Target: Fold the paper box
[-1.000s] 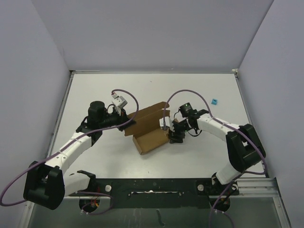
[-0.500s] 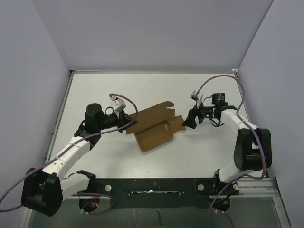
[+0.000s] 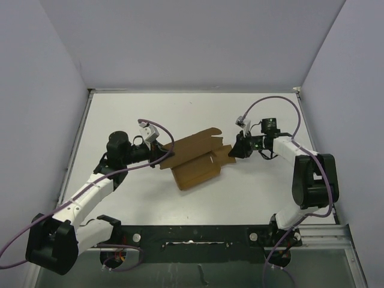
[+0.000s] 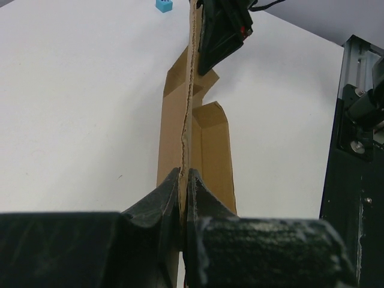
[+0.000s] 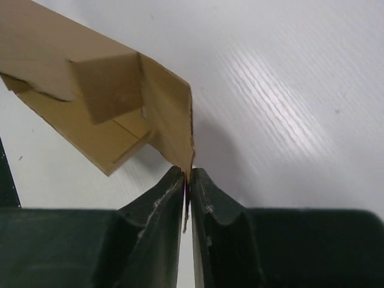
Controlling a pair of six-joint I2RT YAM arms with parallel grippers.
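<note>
The paper box (image 3: 195,161) is a brown cardboard sheet, partly folded, held up over mid-table with flaps sticking out. My left gripper (image 3: 163,153) is shut on its left edge; in the left wrist view the fingertips (image 4: 183,179) pinch the thin upright edge of the paper box (image 4: 210,150). From the right, my right gripper (image 3: 234,150) is shut on the corner of a side flap; the right wrist view has the cardboard (image 5: 102,102) running into the closed right gripper (image 5: 187,177). The right gripper (image 4: 222,30) also shows at the far end of the left wrist view.
A tiny blue cube (image 4: 164,5) sits on the white table beyond the box, behind the right arm. Grey walls enclose the table on three sides. A black rail (image 3: 198,235) with the arm bases runs along the near edge.
My right gripper let go, drew back to the right and opened wide, then returned and shut on the box's right flap. The box is still held up. The left gripper kept its grip.
</note>
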